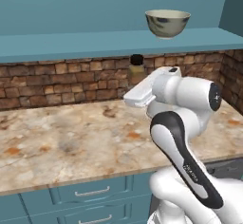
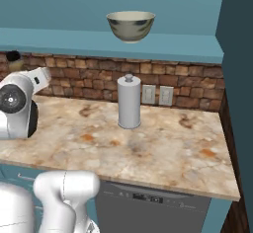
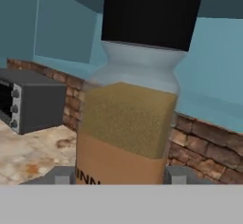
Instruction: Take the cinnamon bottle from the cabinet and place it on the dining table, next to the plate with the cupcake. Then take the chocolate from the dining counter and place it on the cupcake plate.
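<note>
The gripper (image 3: 121,176) is holding the cinnamon bottle (image 3: 130,99): in the hand view the jar is standing upright between the two fingertips (image 3: 60,175), one on each side of its lower body, close against the label band, so the fingers are closing on the bottle. The jar is showing a black cap, a clear shoulder, tan powder and a lighter label at the bottom. In the left base view the bottle (image 1: 136,69) is sitting in the air in front of the brick wall (image 1: 57,80), just below the teal cabinet (image 1: 71,45) and above the marble counter (image 1: 71,137), with the white arm reaching up in front of it. A patterned bowl (image 1: 167,23) is resting on the cabinet shelf above and to the right of the jar. In the right base view a grey paper towel roll (image 2: 129,102) is standing on the counter below the bowl. A dark toaster oven (image 3: 26,99) is sitting on the counter in the hand view.
</note>
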You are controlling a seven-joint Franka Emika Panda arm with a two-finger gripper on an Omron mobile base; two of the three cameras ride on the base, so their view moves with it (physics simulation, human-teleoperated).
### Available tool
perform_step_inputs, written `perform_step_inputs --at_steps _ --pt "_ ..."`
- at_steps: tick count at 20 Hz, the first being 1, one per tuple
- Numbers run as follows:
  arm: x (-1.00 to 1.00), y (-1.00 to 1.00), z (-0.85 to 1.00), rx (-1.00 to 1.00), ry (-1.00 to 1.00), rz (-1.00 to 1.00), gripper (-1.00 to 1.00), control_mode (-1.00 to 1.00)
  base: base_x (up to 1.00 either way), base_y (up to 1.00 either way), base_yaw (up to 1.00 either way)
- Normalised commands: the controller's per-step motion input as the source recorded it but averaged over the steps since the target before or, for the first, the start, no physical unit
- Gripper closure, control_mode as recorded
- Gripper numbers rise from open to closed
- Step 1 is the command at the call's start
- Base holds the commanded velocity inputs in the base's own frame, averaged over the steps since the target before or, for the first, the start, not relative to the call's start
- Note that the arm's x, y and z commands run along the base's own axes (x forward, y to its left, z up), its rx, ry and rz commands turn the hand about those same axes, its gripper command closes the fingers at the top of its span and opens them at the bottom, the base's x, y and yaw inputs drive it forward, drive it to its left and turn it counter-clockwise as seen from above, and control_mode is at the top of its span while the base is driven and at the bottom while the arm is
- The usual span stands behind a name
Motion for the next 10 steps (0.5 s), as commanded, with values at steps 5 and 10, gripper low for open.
perform_step_inputs --at_steps 5,10 --pt "-0.94 0.00 -0.41 0.00 0.10 0.00 1.00 -1.00 0.00 0.00 0.00" --pt "-0.18 -0.01 -0.01 0.00 0.01 0.00 1.00 1.00 -0.75 -0.07 0.11"
